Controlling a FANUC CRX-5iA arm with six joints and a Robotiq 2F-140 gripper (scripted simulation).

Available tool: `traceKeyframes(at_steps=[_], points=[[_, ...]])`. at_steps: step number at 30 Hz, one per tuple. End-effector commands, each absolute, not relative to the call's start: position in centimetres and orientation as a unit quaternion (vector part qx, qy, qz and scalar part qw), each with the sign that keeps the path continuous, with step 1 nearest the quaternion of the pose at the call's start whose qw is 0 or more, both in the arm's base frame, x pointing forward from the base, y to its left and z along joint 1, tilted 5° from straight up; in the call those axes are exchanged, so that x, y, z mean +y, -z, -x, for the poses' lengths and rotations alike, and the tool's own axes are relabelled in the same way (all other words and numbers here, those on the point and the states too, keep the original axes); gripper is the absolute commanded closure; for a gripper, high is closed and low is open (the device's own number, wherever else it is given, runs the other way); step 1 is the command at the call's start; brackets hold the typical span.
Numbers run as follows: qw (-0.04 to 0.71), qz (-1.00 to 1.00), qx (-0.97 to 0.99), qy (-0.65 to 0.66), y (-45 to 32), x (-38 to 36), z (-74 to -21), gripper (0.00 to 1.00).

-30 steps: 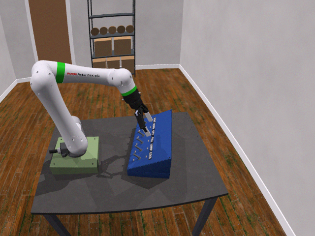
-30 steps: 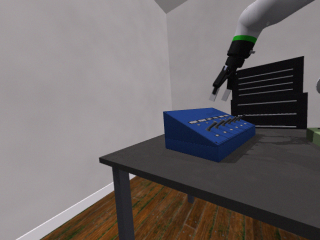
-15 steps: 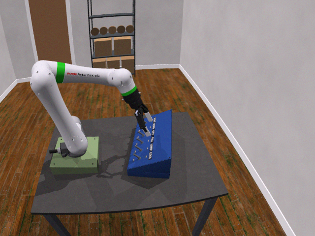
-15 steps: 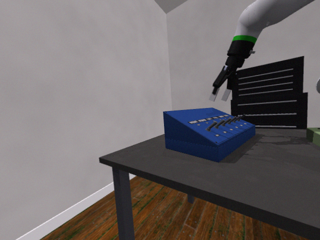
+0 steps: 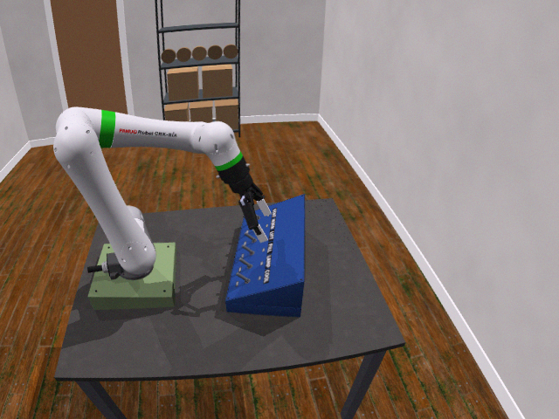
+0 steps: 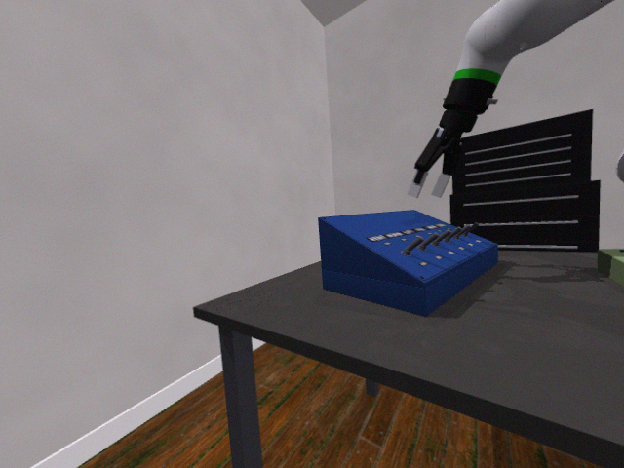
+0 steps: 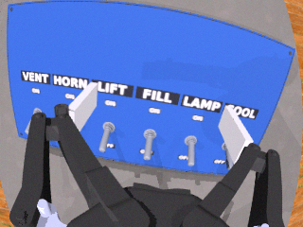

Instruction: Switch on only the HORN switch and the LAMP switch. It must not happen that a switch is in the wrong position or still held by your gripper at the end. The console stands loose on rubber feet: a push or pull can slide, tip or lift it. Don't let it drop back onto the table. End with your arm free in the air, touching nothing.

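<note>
The blue sloped console [image 5: 271, 261] stands on the dark table; it also shows in the exterior view [image 6: 403, 256] and fills the wrist view [image 7: 151, 70]. Its labels read VENT, HORN [image 7: 71, 81], LIFT, FILL, LAMP [image 7: 201, 102], COOL. The LIFT lever [image 7: 106, 135], FILL lever [image 7: 150, 142] and LAMP lever [image 7: 189, 149] all lean toward the low front edge. The HORN lever is hidden behind my left finger. My gripper [image 7: 160, 105] [image 6: 426, 188] [image 5: 261, 222] is open and empty. It hovers well above the panel's far half, touching nothing.
My arm's green base block [image 5: 133, 275] sits on the table left of the console. A black slatted unit [image 6: 524, 186] stands behind the table. A shelf with boxes [image 5: 198, 63] is at the far wall. The console's back faces the table's right edge.
</note>
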State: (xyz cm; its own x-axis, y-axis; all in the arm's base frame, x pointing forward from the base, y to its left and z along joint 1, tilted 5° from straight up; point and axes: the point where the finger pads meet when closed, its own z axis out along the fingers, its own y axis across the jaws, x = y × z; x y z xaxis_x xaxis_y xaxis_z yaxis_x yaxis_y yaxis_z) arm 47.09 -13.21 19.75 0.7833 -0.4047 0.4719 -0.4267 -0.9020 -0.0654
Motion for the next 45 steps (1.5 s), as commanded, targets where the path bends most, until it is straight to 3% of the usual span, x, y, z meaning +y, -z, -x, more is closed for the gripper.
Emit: traceKeyframes(at_steps=[1, 45], points=[[0.022, -0.944, -0.220, -0.245, -19.8, -13.3, -47.1, 0.00], [0.022, -0.944, -0.220, -0.245, -19.3, -19.7, -44.0, 0.00]])
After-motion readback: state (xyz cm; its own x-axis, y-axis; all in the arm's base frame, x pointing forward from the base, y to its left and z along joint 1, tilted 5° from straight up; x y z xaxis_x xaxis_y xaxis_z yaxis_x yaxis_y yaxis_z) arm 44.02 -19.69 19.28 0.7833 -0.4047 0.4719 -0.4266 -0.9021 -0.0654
